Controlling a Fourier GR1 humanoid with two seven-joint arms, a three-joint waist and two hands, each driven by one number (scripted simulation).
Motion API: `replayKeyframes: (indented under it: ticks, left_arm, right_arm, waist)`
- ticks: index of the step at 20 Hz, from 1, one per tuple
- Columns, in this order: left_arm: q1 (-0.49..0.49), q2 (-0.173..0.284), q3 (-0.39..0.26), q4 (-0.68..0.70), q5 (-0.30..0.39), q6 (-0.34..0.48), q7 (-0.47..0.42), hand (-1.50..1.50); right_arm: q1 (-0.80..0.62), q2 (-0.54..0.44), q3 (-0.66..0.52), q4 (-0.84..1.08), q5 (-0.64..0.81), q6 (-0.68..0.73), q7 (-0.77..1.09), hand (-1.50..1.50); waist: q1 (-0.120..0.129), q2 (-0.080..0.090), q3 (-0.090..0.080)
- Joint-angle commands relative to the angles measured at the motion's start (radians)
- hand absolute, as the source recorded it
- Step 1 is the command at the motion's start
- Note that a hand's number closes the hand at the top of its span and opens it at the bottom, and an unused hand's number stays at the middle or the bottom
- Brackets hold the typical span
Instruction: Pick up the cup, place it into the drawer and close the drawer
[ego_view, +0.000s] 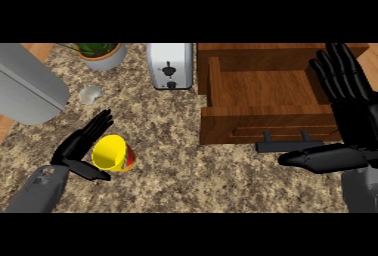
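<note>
A yellow cup (112, 152) with a red and green side stands upright on the speckled counter at lower left, its mouth facing up. My left hand (81, 145) is right beside it, fingers straight along its left side and thumb under it, not curled round it. The wooden drawer (258, 90) stands pulled open at upper right, its inside bare, with a dark handle (284, 145) on its front. My right hand (347, 100) is open with fingers pointing up, over the drawer's right edge, thumb stretched left near the handle.
A silver toaster (170, 65) stands just left of the drawer. A potted plant (100, 52) sits at the back left, a small clear glass (90, 93) in front of it. A large grey rounded object (26, 82) fills the far left.
</note>
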Motion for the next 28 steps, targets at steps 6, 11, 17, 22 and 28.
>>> replayKeyframes:
  ticks: [6,11,17,22,28]
  left_arm:
    - [-0.032,-0.027,-0.019,0.135,-0.037,-0.061,-0.239,-1.5]
    - [-0.07,-0.068,-0.029,0.174,-0.049,-0.012,-0.256,-1.5]
    - [-0.045,-0.088,-0.054,0.195,-0.074,-0.005,-0.326,-1.5]
    - [-0.103,-0.088,-0.043,0.208,-0.052,-0.074,-0.284,-1.5]
    - [-0.092,-0.119,-0.06,0.204,-0.037,-0.201,-0.28,1.5]
  right_arm:
    - [0.005,-0.002,0.002,-0.02,0.002,0.002,0.011,-1.5]
    - [-0.053,-0.002,0.007,0.018,0.005,0.001,0.016,-1.5]
    - [-0.063,-0.036,-0.043,0.015,-0.042,0.016,0.058,-1.5]
    - [-0.08,-0.029,-0.023,0.041,-0.022,0.016,0.047,-1.5]
    - [-0.031,-0.022,-0.023,0.026,-0.011,0.022,0.005,-1.5]
  waist:
    - [-0.009,0.002,-0.001]
    - [-0.017,0.01,-0.004]
    - [-0.011,0.006,-0.002]
    - [-0.01,0.009,-0.003]
    - [-0.019,0.012,-0.004]
